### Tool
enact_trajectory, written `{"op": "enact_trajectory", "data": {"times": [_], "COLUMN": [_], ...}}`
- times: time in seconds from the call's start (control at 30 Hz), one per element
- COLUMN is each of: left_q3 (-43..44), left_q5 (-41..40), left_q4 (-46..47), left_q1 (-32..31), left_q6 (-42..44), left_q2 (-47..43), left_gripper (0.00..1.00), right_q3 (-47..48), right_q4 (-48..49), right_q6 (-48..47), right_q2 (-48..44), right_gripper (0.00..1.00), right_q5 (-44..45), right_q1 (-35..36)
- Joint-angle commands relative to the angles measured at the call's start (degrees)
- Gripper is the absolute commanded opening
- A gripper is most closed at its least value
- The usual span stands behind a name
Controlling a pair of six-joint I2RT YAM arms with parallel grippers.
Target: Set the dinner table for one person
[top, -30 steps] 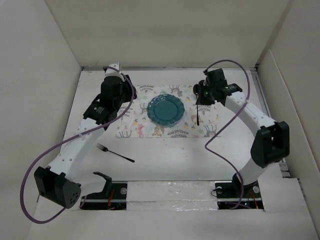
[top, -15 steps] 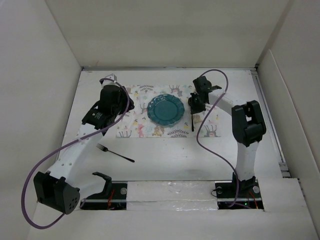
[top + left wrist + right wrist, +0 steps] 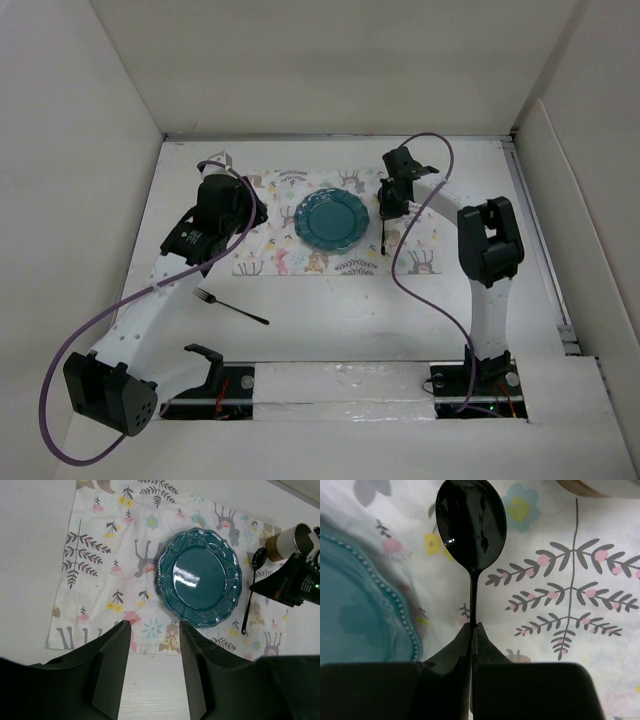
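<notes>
Top external: white dinner table [image 3: 340, 320] between white walls [image 3: 330, 70]; left fingers [image 3: 112, 670] apart, right fingers [image 3: 455, 655] tight on black spoon [image 3: 471, 517].

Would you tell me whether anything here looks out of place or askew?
Yes: the fork lies slanted on the bare table, off the placemat and apart from the plate. Nothing looks spilled.

One table [image 3: 330, 325], one placemat [image 3: 100, 555], one plate [image 3: 331, 221], one spoon [image 3: 471, 527], one fork [image 3: 230, 307], and what looks like one cup [image 3: 292, 539].
</notes>
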Motion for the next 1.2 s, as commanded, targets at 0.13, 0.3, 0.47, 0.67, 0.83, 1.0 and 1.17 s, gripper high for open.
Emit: {"op": "enact_trajectory", "data": {"times": [0.13, 0.3, 0.47, 0.67, 0.83, 1.0, 1.17], "left_q3": [0.3, 1.4, 5.7, 14.0, 14.0, 21.1, 28.1], "left_q5": [0.2, -0.2, 0.5, 3.0, 4.6, 2.4, 1.8], "left_q4": [0.9, 0.6, -0.1, -2.3, -4.5, -10.2, -13.6], "left_q1": [0.2, 0.2, 0.2, 0.2, 0.2, 0.2, 0.2], "left_q6": [0.1, 0.6, 1.8, 1.1, -2.8, -5.2, -7.6], "left_q2": [-1.0, -0.9, -0.1, -0.5, -6.9, -10.5, -13.7], "left_gripper": [0.4, 0.4, 0.03, 0.0, 0.0, 0.28, 0.41], "right_q3": [2.3, 2.1, 0.5, -8.4, -10.8, -5.1, 3.0], "right_q4": [0.2, -0.2, -0.1, 8.2, 16.2, 18.1, 18.2], "right_q6": [0.0, -0.6, -1.8, -2.6, -3.0, -5.1, -7.6], "right_q2": [2.0, -3.4, -11.6, -22.3, -22.5, -12.7, -2.4], "right_gripper": [0.07, 0.43, 0.47, 0.0, 0.0, 0.07, 0.45], "right_q5": [2.0, 3.3, 3.9, -2.4, -8.0, -9.5, -5.7], "right_q1": [0.3, 1.4, 3.5, 14.3, 30.0, 39.6, 47.6]}}
